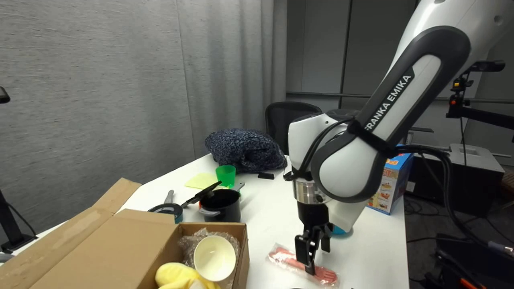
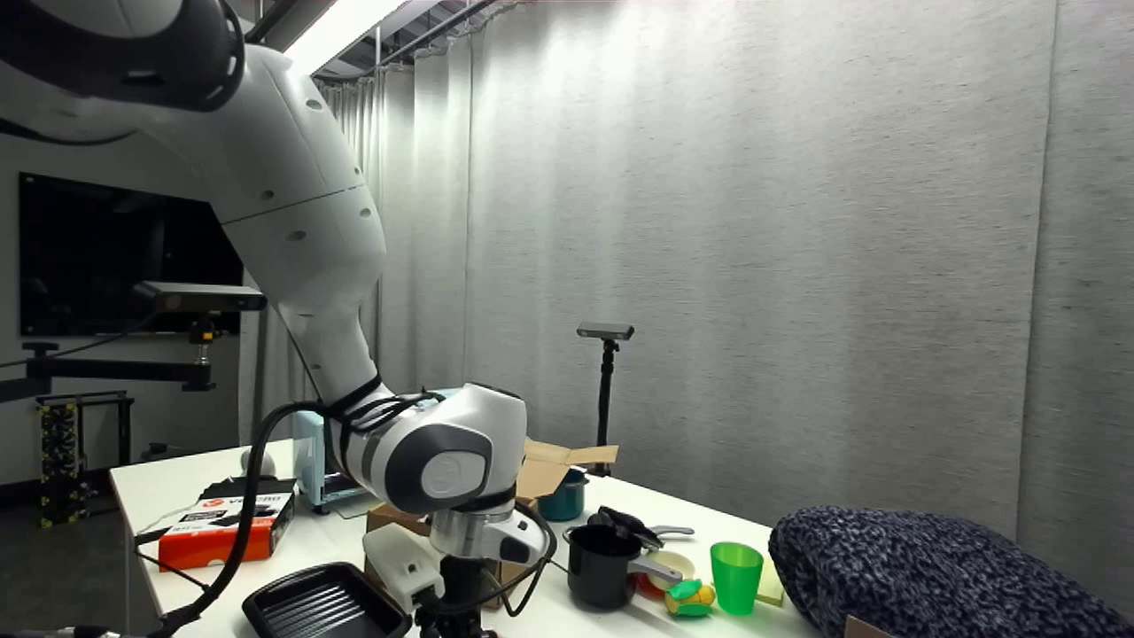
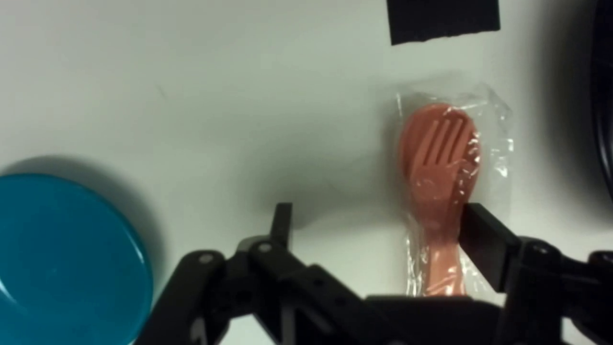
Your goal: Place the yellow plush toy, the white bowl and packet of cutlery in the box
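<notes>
The packet of cutlery (image 3: 438,182) lies flat on the white table in the wrist view, with pinkish-red fork and spoon in clear plastic; it also shows in an exterior view (image 1: 287,257). My gripper (image 3: 378,215) is open around the packet's middle, the cutlery close to the right finger; I cannot tell whether they touch. The gripper (image 1: 317,261) points down at the packet in an exterior view. The open cardboard box (image 1: 243,257) holds the white bowl (image 1: 215,259), resting tilted on bubble wrap, and the yellow plush toy (image 1: 176,275), cut off by the frame edge.
A teal bowl (image 3: 72,258) lies left of the gripper in the wrist view. A black tray (image 2: 323,602), a black pot (image 2: 602,567), a green cup (image 2: 735,576) and a dark cushion (image 1: 245,150) stand on the table. A printed toy box (image 1: 389,180) stands behind the arm.
</notes>
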Motion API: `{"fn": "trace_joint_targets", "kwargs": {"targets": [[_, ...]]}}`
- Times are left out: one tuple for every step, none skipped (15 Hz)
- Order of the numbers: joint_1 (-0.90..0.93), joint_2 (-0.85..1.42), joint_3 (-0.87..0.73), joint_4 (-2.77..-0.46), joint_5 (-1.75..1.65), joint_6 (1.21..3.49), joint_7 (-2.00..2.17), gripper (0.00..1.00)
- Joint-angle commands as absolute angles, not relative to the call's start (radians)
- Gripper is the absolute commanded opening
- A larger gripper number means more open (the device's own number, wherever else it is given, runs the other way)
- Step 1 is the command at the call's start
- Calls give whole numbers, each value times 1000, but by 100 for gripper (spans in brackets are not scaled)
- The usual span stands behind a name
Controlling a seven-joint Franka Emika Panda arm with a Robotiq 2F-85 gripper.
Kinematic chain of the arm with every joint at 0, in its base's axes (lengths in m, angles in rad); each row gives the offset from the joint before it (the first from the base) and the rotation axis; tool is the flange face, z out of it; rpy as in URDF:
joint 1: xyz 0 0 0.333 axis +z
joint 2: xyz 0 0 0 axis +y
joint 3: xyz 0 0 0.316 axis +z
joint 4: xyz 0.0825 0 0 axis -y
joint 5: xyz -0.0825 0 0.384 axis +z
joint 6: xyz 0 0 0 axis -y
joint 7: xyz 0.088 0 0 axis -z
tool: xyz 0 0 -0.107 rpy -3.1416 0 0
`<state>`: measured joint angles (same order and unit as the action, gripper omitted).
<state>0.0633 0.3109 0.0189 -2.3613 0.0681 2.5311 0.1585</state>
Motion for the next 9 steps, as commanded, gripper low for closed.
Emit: {"fn": "trace_joint_targets", "kwargs": {"targets": [[37, 306, 28, -2379, 99, 2574, 114, 91], [30, 303, 33, -2378, 115, 2579, 102, 92], [24, 301, 39, -2379, 132, 2587, 88, 96], [18, 301, 45, -2377, 151, 2592, 71, 100], [14, 300, 47, -2379, 165, 2597, 59, 100], [8, 299, 52, -2381, 183, 2605, 41, 100], [2, 299, 57, -2381, 203, 2607, 24, 100], [-3, 300, 61, -2381, 218, 2609, 7, 83], [-9, 301, 66, -2381, 235, 2609, -13, 74]]}}
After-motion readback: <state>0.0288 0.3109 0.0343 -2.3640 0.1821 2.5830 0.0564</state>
